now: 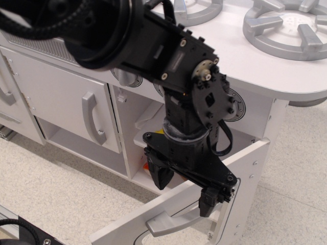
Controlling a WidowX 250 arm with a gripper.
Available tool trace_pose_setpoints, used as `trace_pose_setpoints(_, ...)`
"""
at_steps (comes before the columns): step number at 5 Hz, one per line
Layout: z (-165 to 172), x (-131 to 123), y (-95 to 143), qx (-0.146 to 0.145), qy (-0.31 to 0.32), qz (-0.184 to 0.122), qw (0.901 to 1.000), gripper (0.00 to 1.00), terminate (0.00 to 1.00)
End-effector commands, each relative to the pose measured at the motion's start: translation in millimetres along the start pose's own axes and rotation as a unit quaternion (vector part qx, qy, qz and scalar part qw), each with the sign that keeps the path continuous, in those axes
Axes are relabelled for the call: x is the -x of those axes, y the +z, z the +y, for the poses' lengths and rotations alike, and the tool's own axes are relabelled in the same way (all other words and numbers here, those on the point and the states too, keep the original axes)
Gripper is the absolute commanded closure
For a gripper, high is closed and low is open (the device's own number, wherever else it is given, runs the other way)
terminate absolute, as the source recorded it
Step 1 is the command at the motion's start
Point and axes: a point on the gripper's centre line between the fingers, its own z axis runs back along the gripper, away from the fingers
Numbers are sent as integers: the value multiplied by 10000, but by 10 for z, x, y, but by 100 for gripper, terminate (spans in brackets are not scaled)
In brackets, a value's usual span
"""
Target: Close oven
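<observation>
The white oven's door stands open, swung outward sideways on its right-hand edge. Its wide grey handle and the dark outline of its window show near the bottom of the view. The oven cavity is exposed behind the arm. My black gripper points down at the door's upper edge with its jaws open. One finger is on the cavity side and the other finger is over the door's outer face, above the handle. I cannot tell whether they touch the door.
A plain white cabinet door with a vertical grey handle is to the left. Grey stove burners sit on the white countertop above. A round knob is beside the arm. Something orange shows inside the oven. Speckled floor lies below.
</observation>
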Motion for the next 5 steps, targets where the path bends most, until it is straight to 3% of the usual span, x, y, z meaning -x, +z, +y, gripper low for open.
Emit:
trace_pose_setpoints(1,0,0,0,0,0,0,10000,0,0)
trace_pose_setpoints(2,-51,151,-16,198,19,70,9998,0,0)
trace_pose_setpoints(3,-99,260,-114,241,501,81,9984,0,0)
trace_pose_setpoints(5,-72,415,-356,576,710,300,9954,0,0)
